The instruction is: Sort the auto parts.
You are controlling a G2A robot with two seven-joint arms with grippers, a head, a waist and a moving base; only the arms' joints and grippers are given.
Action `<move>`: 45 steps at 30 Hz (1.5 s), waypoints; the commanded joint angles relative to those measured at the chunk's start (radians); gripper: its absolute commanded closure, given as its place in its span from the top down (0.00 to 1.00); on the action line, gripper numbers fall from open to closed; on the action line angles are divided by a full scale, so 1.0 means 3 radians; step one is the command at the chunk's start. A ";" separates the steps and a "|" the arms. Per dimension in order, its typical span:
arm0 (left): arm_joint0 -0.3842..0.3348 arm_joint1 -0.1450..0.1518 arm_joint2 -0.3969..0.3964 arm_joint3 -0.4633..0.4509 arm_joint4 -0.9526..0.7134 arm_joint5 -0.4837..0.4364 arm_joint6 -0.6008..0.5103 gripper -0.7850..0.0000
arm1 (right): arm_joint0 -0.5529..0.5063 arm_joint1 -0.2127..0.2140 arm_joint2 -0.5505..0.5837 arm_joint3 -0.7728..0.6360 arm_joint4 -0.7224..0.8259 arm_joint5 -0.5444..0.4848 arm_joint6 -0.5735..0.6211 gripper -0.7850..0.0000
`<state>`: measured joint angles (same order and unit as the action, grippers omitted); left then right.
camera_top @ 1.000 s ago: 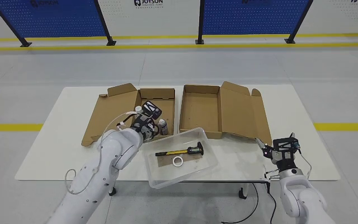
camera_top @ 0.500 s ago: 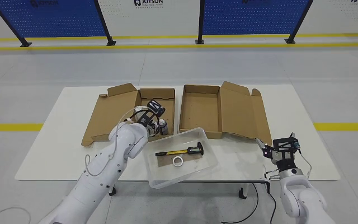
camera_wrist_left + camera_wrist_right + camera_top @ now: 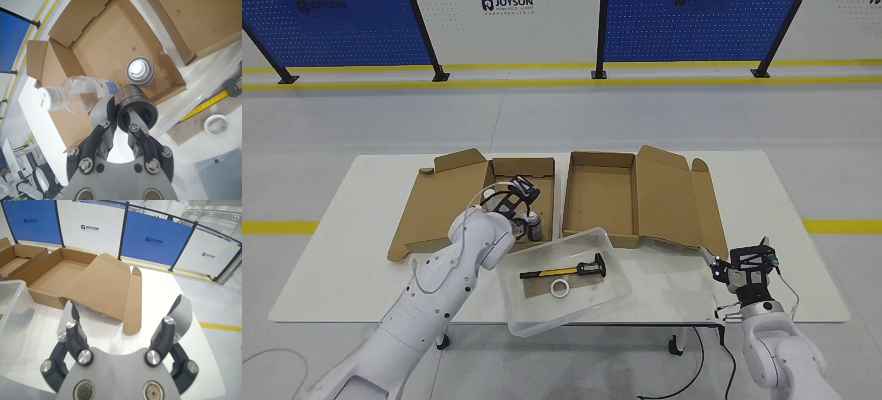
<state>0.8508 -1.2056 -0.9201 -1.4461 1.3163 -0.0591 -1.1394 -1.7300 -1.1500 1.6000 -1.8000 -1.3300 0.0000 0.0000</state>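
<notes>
My left gripper point(image 3: 122, 113) is shut on a metal cylindrical bearing point(image 3: 136, 108), one finger inside its bore and one outside. It hangs over the near edge of the left cardboard box point(image 3: 113, 47); in the top view the left gripper point(image 3: 516, 193) is above this left box point(image 3: 517, 168). A spray can point(image 3: 140, 73) stands in the box and a clear plastic bottle point(image 3: 79, 96) lies beside it. My right gripper point(image 3: 126, 306) is open and holds nothing, low over the table's near right corner, where the top view also shows the right gripper point(image 3: 739, 262).
A clear plastic bin point(image 3: 542, 325) at the table's front holds a yellow-and-black caliper point(image 3: 567, 270) and a white ring point(image 3: 559, 288). A second open cardboard box point(image 3: 597, 195) with its lid flap point(image 3: 672, 200) folded out lies right of centre.
My left arm has carried the bearing a little farther from the bin and over the left box. The right arm has kept still.
</notes>
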 commanded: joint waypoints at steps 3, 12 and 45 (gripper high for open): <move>-0.0080 -0.0036 0.0062 0.0149 -0.0015 -0.0045 -0.0030 0.00 | 0.0000 0.0000 0.0000 0.0000 0.0000 0.0000 0.0000 1.00; -0.0221 -0.0121 0.0168 0.0454 -0.0022 -0.0028 0.0027 0.00 | 0.0000 0.0000 0.0000 0.0000 0.0000 0.0000 0.0000 1.00; -0.0450 -0.0347 0.0327 0.1091 0.0098 -0.0001 0.0180 0.19 | 0.0000 0.0000 0.0000 0.0000 0.0000 0.0000 0.0000 1.00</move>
<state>0.7151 -1.3091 -0.8211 -1.1188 1.3443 -0.0603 -1.0864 -1.7300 -1.1500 1.6000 -1.8000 -1.3300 0.0000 0.0000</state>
